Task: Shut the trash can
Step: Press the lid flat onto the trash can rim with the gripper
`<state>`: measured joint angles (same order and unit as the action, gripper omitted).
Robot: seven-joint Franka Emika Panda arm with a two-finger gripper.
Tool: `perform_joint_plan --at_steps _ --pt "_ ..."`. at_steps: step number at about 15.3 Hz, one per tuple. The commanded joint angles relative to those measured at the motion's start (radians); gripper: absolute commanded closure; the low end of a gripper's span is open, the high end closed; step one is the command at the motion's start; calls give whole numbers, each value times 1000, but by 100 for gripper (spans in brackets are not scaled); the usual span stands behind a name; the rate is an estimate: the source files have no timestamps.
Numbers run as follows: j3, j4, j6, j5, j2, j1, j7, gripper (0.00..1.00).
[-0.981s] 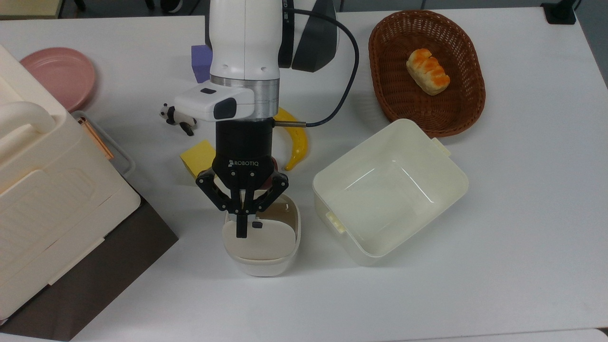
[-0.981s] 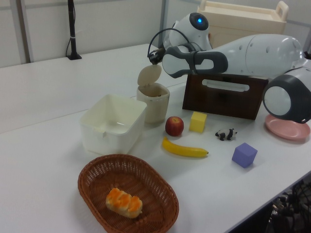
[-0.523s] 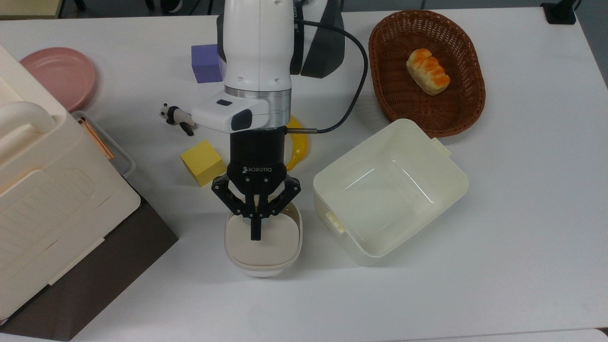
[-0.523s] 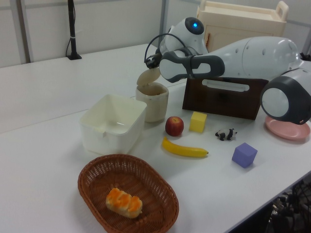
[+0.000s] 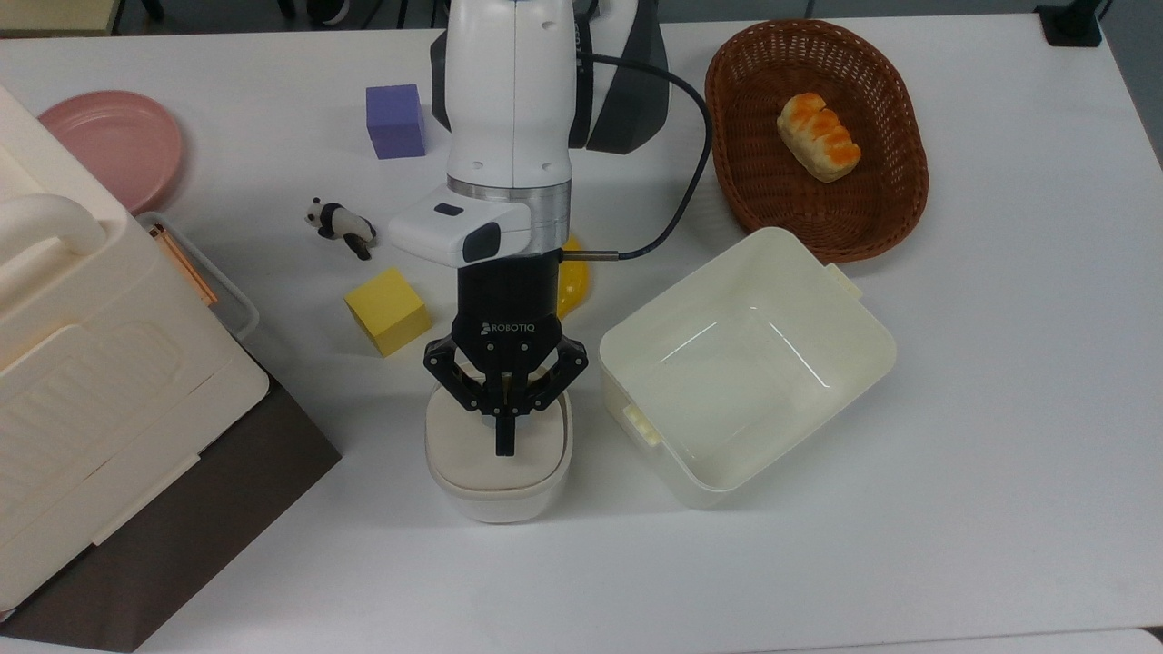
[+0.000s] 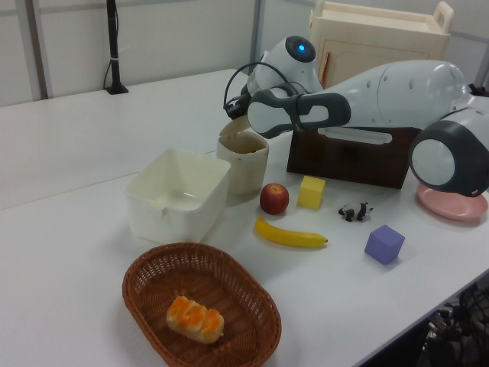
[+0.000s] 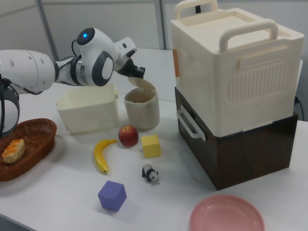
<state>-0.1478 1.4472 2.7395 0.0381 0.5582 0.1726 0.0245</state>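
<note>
The small smooth plastic trash can stands on the white table beside the big lidless tub; its flat rounded lid is tipped partly down. The black gripper has its two fingers pressed together, holding nothing, tips on the lid; the arm hides part of the banana.

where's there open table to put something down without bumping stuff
Bare table runs along the top view's bottom edge, below the trash can and the lidless tub, and to the top view's right of the basket. It is crowded between the big cream box and the tub, where the gripper, yellow cube and panda sit.
</note>
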Motion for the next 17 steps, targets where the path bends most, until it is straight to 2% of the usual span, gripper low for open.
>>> perform_joint_plan --at_steps 1,4,17 --pt "-9 81 -9 3 -80 10 46 100" --pt "-12 96 -49 5 -100 8 72 100" --pt "-13 209 -50 14 -104 8 72 100"
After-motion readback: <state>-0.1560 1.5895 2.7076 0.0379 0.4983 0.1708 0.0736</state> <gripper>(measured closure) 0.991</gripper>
